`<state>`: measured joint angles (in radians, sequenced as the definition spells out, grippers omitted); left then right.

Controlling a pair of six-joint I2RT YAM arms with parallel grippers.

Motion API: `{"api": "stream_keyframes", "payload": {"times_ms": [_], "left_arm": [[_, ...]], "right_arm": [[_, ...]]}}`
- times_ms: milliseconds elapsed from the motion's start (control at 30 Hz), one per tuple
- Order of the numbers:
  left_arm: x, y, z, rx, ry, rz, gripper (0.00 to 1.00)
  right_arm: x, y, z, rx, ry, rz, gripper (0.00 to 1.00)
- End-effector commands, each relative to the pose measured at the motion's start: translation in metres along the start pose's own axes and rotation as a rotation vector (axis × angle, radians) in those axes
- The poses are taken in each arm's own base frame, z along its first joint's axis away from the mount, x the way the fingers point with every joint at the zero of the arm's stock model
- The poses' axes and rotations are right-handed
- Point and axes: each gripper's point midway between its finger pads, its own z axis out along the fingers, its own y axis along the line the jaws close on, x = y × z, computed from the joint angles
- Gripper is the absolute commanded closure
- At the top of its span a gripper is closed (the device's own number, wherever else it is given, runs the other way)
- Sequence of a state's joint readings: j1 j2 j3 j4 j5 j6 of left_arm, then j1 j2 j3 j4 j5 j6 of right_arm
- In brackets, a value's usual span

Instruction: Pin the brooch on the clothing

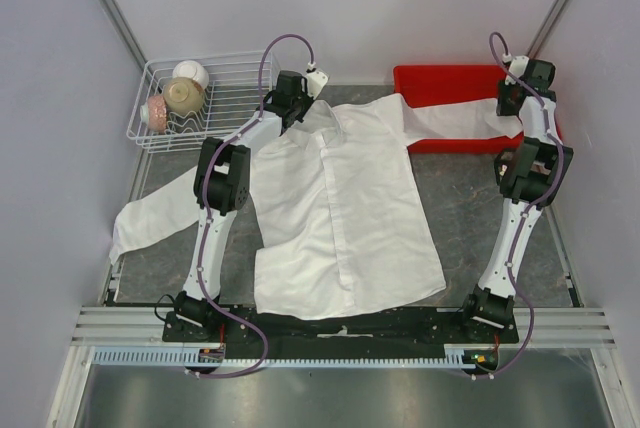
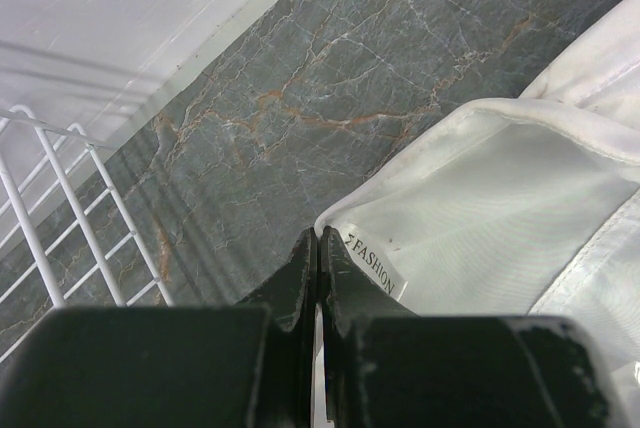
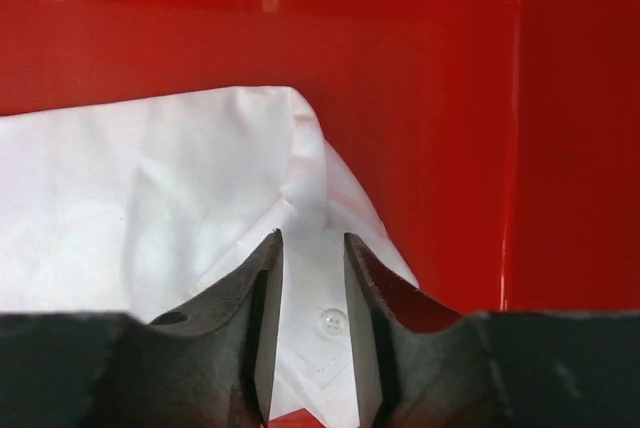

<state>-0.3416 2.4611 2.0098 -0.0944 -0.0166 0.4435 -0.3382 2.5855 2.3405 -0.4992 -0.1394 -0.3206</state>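
The left gripper [image 2: 318,253] is sitting with its two fingers pressed together at the edge of the shirt's collar [image 2: 480,178], just beside a sewn-in label [image 2: 376,268] reading "FASHION". A thin white sliver is showing between the fingers, but whether they are pinching cloth is not clear. The right gripper [image 3: 313,243] is hanging with a narrow gap between its fingers, gripping nothing, right above a cuff where a small white button [image 3: 330,320] is showing in that gap.

The shirt [image 1: 340,208] is lying spread flat, front up, in the middle of the table [image 1: 470,218], between the two arms, its placket running down the centre and its hem reaching the black base plate [image 1: 400,323] at the near edge. The tabletop is showing a dark grey, marble-like pattern with pale and rusty veins. Pale, plain walls [image 1: 50,98] are closing the space on the far side and both flanks, and a metal rail [image 1: 110,326] is running along the near edge.

A red bin [image 1: 440,76] is standing at the far right; the sleeve [image 1: 450,118] on that side is trailing over its rim, with the cuff lying inside. The other sleeve [image 1: 150,213] is stretching toward the table's left edge. A white wire basket [image 1: 240,88] is standing at the far left, holding a tan bowl [image 1: 183,95], a white bowl [image 1: 192,72] and a pinkish cup [image 1: 153,111], all bunched in its left end.
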Motion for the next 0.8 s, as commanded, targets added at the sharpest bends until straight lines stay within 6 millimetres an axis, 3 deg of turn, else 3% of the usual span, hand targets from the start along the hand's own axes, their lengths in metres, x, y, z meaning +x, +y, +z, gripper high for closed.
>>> {"api": "stream_keyframes", "payload": {"times_ms": [0,133,400,567,600,767], "left_arm": [[-0.015,0.013,0.003,-0.029,-0.052,-0.024,0.98],[-0.016,0.014,0.003,-0.030,-0.053,-0.021,0.98],[-0.017,0.015,0.003,-0.035,-0.056,-0.022,0.98],[-0.017,0.017,0.004,-0.041,-0.056,-0.016,0.98],[-0.017,0.017,0.004,-0.042,-0.054,-0.015,0.98],[-0.016,0.018,0.004,-0.047,-0.052,-0.010,0.98]], "right_arm": [[-0.026,0.020,-0.022,-0.083,-0.051,-0.027,0.54],[-0.014,0.032,-0.014,-0.111,-0.017,-0.003,0.46],[0.010,0.037,-0.004,-0.122,0.048,0.006,0.40],[0.022,0.030,-0.002,-0.086,0.089,-0.017,0.51],[0.024,0.028,-0.001,-0.082,0.095,-0.031,0.57],[0.020,0.014,-0.004,-0.038,0.088,-0.051,0.71]]}}
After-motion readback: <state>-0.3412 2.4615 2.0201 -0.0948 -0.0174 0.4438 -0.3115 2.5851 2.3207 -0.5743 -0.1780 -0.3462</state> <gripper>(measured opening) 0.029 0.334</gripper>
